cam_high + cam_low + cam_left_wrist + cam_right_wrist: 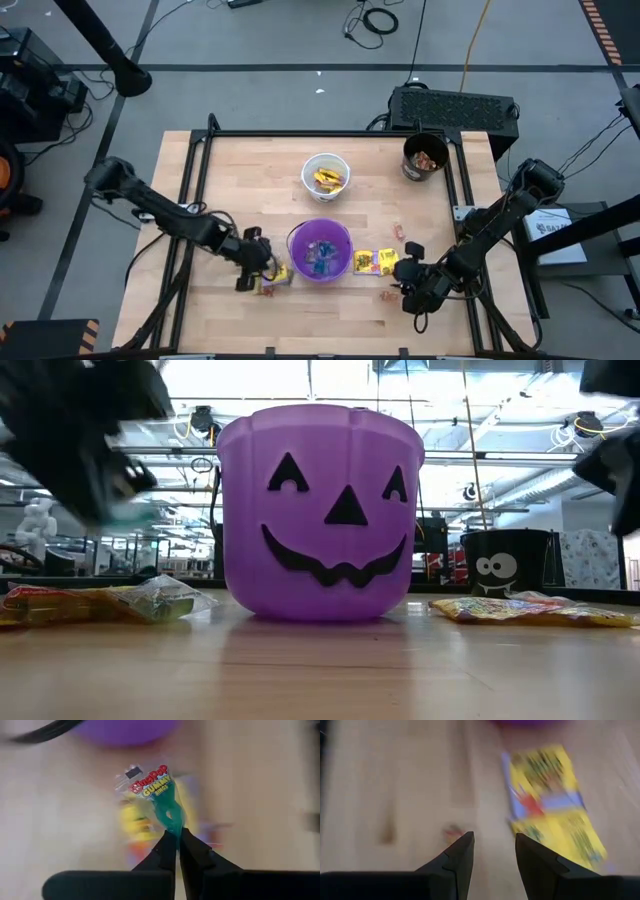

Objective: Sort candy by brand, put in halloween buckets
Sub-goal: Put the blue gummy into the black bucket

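Note:
My left gripper (176,831) is shut on a blue-green gummy candy packet (156,787), just left of the purple bucket (320,250) and above a few yellow and orange sweets (275,276) lying on the table. My right gripper (494,837) is open and hovers over bare wood right of the purple bucket. Two yellow packets (550,805) lie flat ahead of it, and a small sweet (452,832) lies beside its fingers. The white bucket (326,175) holds yellow candy. The black bucket (425,155) holds orange candy. My left gripper pinches the packet's narrow blue-green end (172,822) between its two fingertips. The printed part of the packet sticks out past the fingers. In the low view the packet (130,510) shows as a blur held clear above the table.
Blue and pink sweets lie inside the purple bucket (320,510). Loose small sweets (398,232) lie right of it. A black ridged box (455,105) stands behind the far edge. Bare wood lies between the buckets. A black frame rail (330,133) runs around the tabletop.

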